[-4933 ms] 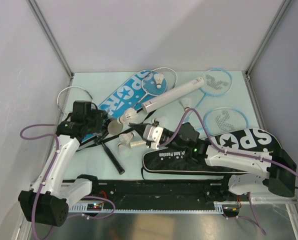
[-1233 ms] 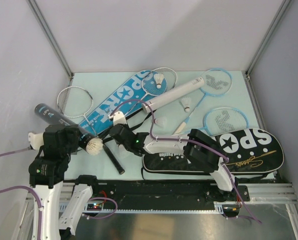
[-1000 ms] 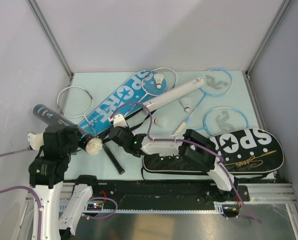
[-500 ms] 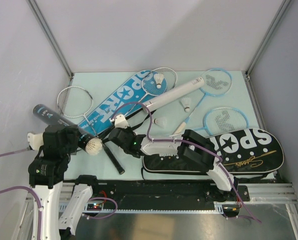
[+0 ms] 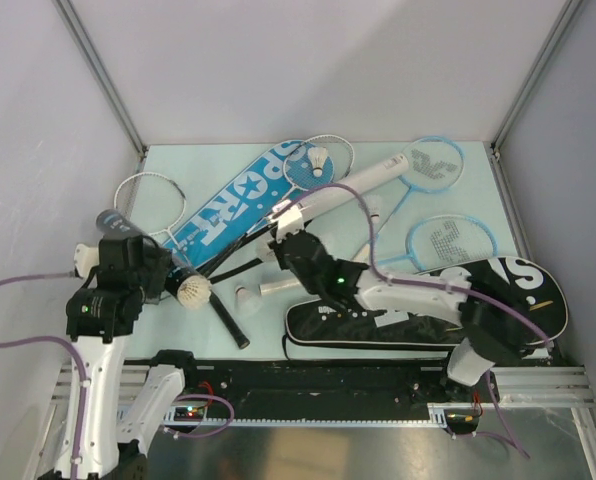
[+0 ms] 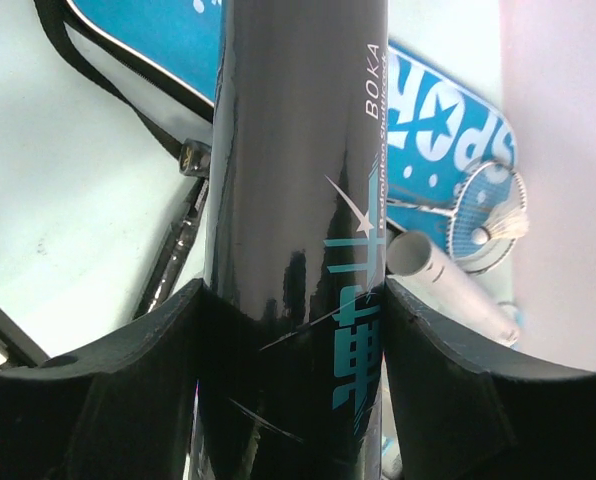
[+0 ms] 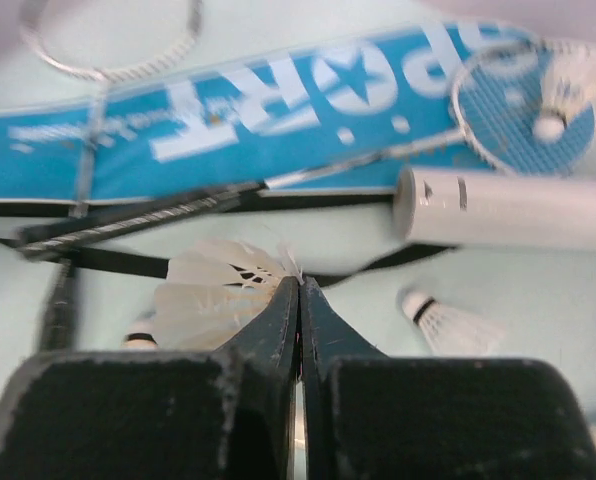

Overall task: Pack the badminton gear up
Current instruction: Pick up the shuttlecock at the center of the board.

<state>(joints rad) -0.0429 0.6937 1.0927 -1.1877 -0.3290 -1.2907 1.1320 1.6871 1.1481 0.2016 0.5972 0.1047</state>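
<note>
Left gripper (image 6: 293, 300) is clamping the black tube (image 6: 298, 150) over the table's (image 5: 178, 160) left side; right gripper (image 7: 298, 285) is pressing its fingers (image 7: 263, 340) together, white shuttlecocks (image 7: 213, 290) at their tips, near the blue cover (image 7: 278, 100).

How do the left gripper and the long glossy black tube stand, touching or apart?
Touching. Left wrist view: the black tube sits clamped between both fingers of the left gripper, no gap.

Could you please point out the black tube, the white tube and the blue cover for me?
black tube (image 6: 298, 180): left wrist view, middle of the barrel.
white tube (image 5: 378, 172): top view, upper barrel.
blue cover (image 5: 228, 205): top view, on the lettering.
</note>
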